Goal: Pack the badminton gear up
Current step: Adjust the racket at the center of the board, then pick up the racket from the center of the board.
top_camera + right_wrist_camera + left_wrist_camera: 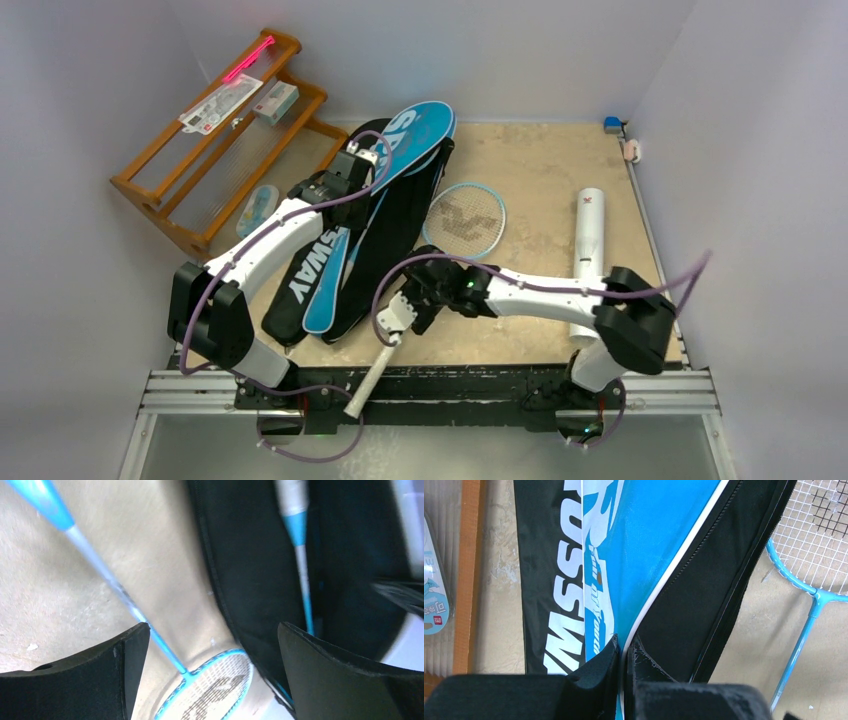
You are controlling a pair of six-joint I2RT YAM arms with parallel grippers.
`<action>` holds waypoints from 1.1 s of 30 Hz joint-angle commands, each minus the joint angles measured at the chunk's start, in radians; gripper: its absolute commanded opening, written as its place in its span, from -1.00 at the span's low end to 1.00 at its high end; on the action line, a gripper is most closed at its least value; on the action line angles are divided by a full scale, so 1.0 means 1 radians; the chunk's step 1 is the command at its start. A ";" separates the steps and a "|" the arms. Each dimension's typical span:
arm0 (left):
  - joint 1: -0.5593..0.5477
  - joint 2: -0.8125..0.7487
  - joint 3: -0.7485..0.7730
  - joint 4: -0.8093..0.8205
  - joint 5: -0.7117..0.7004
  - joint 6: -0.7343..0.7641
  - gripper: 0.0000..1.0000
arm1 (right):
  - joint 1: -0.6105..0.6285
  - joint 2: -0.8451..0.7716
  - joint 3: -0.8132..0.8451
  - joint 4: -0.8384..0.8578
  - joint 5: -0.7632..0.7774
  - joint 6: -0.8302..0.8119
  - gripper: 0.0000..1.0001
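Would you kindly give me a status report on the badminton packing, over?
Left gripper shut on edge of blue cover. Right gripper open above shaft of light-blue racket. Racket not yet in cover, handle overhanging table edge.

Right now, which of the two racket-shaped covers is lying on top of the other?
The bright blue fabric racket-shaped cover with white lettering. It lies over the black fabric racket-shaped cover marked CROSSWAY, which shows on the left side from underneath it.

Pale walls (500, 50) box in a mottled beige table (540, 170), evenly lit, with a wooden rack (158, 213) at its far left and a metal rail (190, 392) along its near edge.
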 commanded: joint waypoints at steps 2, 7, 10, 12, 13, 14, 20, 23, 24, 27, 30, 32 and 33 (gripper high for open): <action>0.015 -0.001 0.040 0.020 -0.006 -0.015 -1.00 | 0.002 -0.186 -0.029 0.157 -0.188 0.232 0.98; 0.015 -0.002 0.041 0.020 -0.005 -0.015 -1.00 | 0.001 -0.279 -0.057 0.290 -0.170 0.661 0.98; 0.015 -0.002 0.041 0.020 -0.005 -0.015 -1.00 | 0.000 -0.275 -0.021 0.272 0.043 1.147 0.98; 0.015 -0.002 0.040 0.020 -0.005 -0.015 -1.00 | -0.002 -0.260 0.008 0.185 0.163 1.355 0.98; 0.015 -0.002 0.040 0.020 -0.005 -0.015 -1.00 | -0.001 -0.253 0.020 0.141 0.224 1.472 0.98; 0.016 -0.002 0.040 0.021 -0.003 -0.015 -1.00 | -0.002 -0.246 0.031 0.079 0.292 1.592 0.98; 0.015 0.000 0.039 0.023 0.002 -0.014 -1.00 | -0.089 -0.278 -0.029 -0.192 0.432 2.187 0.63; 0.015 0.003 0.040 0.023 0.005 -0.014 -1.00 | -0.169 -0.333 -0.147 -0.086 0.314 2.326 0.37; 0.016 0.004 0.039 0.023 0.005 -0.014 -1.00 | -0.176 -0.345 -0.179 -0.049 0.300 2.368 0.36; 0.015 0.004 0.040 0.024 0.006 -0.014 -1.00 | -0.178 -0.332 -0.219 0.020 0.280 2.438 0.43; 0.015 0.007 0.040 0.023 0.006 -0.013 -1.00 | -0.178 -0.258 -0.178 -0.027 0.271 2.506 0.34; 0.015 0.008 0.040 0.023 0.008 -0.012 -1.00 | -0.178 -0.217 -0.149 -0.055 0.271 2.563 0.23; 0.015 0.009 0.040 0.023 0.009 -0.012 -1.00 | -0.178 -0.195 -0.143 -0.043 0.262 2.573 0.20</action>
